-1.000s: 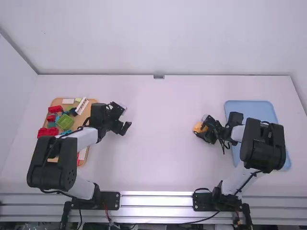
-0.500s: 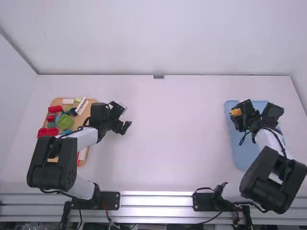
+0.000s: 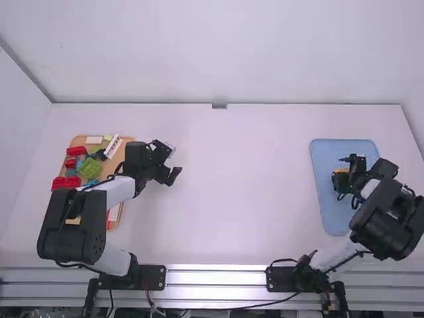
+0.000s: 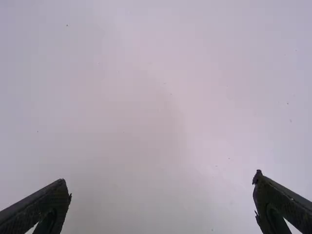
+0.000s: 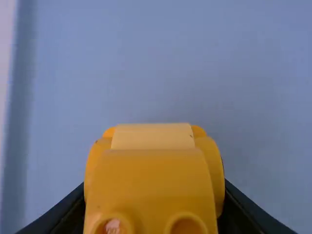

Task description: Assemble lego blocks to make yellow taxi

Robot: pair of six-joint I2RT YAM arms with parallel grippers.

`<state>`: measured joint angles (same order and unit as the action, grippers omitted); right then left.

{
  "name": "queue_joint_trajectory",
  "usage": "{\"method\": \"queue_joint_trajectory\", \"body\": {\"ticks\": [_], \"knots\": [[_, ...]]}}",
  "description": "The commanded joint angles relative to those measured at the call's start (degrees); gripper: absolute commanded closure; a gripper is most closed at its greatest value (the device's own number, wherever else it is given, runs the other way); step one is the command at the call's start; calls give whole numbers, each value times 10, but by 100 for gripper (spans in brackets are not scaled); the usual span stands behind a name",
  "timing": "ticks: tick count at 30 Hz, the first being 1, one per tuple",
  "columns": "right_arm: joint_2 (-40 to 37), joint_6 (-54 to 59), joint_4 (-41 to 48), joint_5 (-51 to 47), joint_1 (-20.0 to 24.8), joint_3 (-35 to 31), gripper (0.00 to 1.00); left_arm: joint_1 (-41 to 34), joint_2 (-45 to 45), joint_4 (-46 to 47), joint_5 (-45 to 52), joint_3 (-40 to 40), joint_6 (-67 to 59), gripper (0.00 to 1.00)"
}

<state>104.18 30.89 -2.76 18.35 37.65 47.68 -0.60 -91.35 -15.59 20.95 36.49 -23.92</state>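
Yellow taxi, step in hand: it seems to be the placing step. The body looks already put together, with a pale yellow piece at its upper part, and I judge that it is being delivered into the blue tray.
Next move: it probably calls for lowering the taxi gently until the blue tray carries it, then releasing it and lifting straight away. If the release comes too high or with a twist, a piece could come loose.
Yellow taxi, its place: it is over the blue tray, between the right fingers, which touch it from both sides. I cannot tell if its underside already touches the blue tray.
Right fingers: they are clenched on the yellow taxi, above the blue tray.
Left fingers: they are spread wide and hold nothing, over the counter, well apart from the blue tray and to the left of it.
Lego blocks: green, red, white and blue ones lie on a wooden tray, far to the left of the blue tray. They look like spare ones for this step, as I judge.
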Motion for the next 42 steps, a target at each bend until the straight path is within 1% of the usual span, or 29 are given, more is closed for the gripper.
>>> {"method": "queue_joint_trajectory", "body": {"ticks": [1,3,4,5,6,8,10,12,13,14,15,18,20,21,24,26,27,28,29,31,33,35,37,39,41,42], "knots": [[-2,-11,7,-33,-15,38,51,2,14,4,10,6,2,1],[-2,-11,18,-51,-20,45,46,2,14,8,10,6,1,1],[-2,-11,36,-70,-26,55,81,2,14,10,9,6,1,1],[-2,-11,36,-70,-26,55,81,2,14,10,9,6,1,1],[-3,-11,69,-98,-36,71,24,2,14,13,6,6,1,1],[-4,-11,115,-130,-49,96,9,2,14,12,6,6,2,1],[-4,-25,161,-167,-66,125,1,2,15,12,5,6,1,1],[-4,-52,190,-205,-82,152,1,2,22,18,4,6,1,1],[-4,-53,192,-208,-83,154,1,2,23,19,4,6,1,1],[-5,-56,211,-221,-93,171,1,2,33,25,4,6,2,1],[-10,-56,233,-225,-103,186,1,2,48,34,3,6,1,1],[-31,-54,261,-226,-123,198,1,2,83,51,-30,6,14,1],[-68,-54,265,-229,-150,198,1,2,137,78,-87,6,41,1],[-71,-54,266,-229,-152,198,1,1,141,80,-88,6,41,1],[-133,-70,285,-224,-195,198,1,-9,217,126,-96,6,40,1],[-164,-80,299,-220,-221,198,1,-16,249,149,-97,6,40,1],[-189,-86,310,-206,-249,197,1,-24,277,169,-101,6,40,1],[-199,-85,315,-197,-263,197,1,-28,290,176,-101,6,40,1],[-213,-83,320,-185,-289,197,1,-36,312,187,-101,6,40,1],[-226,-85,323,-180,-322,197,1,-45,337,197,-101,6,40,1],[-247,-85,333,-184,-373,197,1,-57,378,209,-101,6,40,1],[-257,-78,339,-184,-401,197,1,-62,402,216,-100,6,43,1],[-267,-53,341,-184,-449,197,1,-62,447,228,-99,6,42,1],[-268,-26,344,-184,-475,197,1,-58,471,238,-98,6,42,1],[-270,33,354,-184,-511,198,1,-59,506,256,-99,6,39,1],[-270,43,354,-184,-516,198,1,-59,511,258,-99,6,39,1]]}}
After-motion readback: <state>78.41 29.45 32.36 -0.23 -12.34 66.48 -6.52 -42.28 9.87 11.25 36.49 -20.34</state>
